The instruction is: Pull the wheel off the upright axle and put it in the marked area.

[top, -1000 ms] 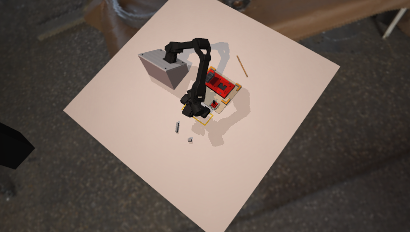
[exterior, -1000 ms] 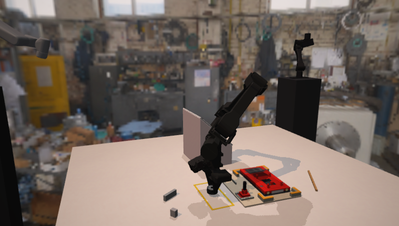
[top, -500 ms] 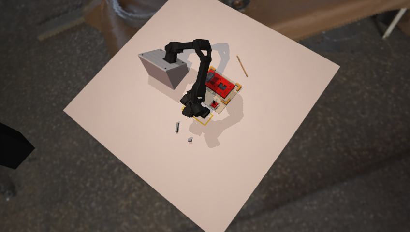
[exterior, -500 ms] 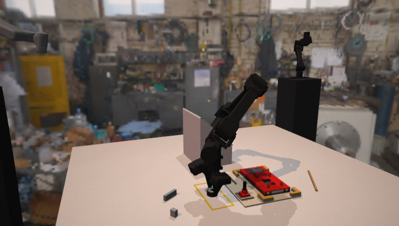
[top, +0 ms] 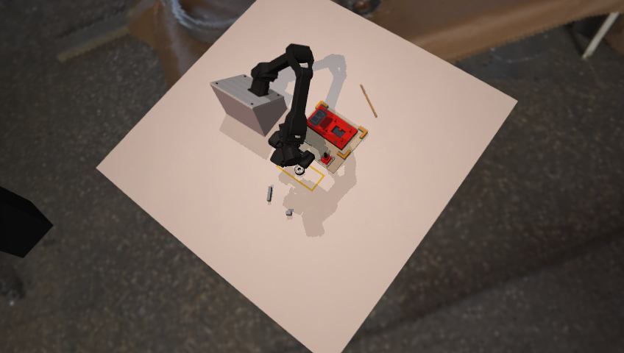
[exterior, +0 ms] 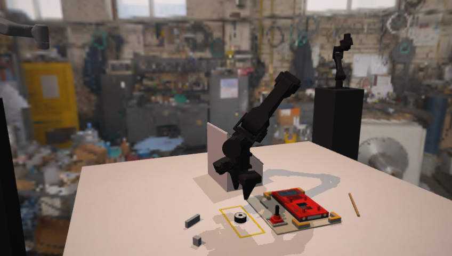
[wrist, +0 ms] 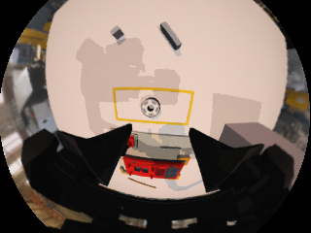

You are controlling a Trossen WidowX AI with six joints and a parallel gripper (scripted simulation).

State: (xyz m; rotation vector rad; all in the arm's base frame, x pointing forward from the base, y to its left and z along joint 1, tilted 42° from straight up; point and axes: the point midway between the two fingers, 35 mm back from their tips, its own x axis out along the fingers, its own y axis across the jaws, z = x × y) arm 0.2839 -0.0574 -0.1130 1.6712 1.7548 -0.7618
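1. Exterior view: the wheel [exterior: 240,217] lies flat on the desk [exterior: 127,202] inside the yellow marked area [exterior: 255,233], well apart from the bare upright axle [exterior: 276,210].
2. The claw [exterior: 246,190] hangs above it with jaws spread and nothing between them.
3. The wheel looks small, rigid and probably light; its round rim may roll or slip.
4. If regrasped, pinch across the outer rim, squarely over the hub.

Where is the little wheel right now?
The wheel lies flat on the table inside the yellow rectangle, left of the axle, below the open gripper.
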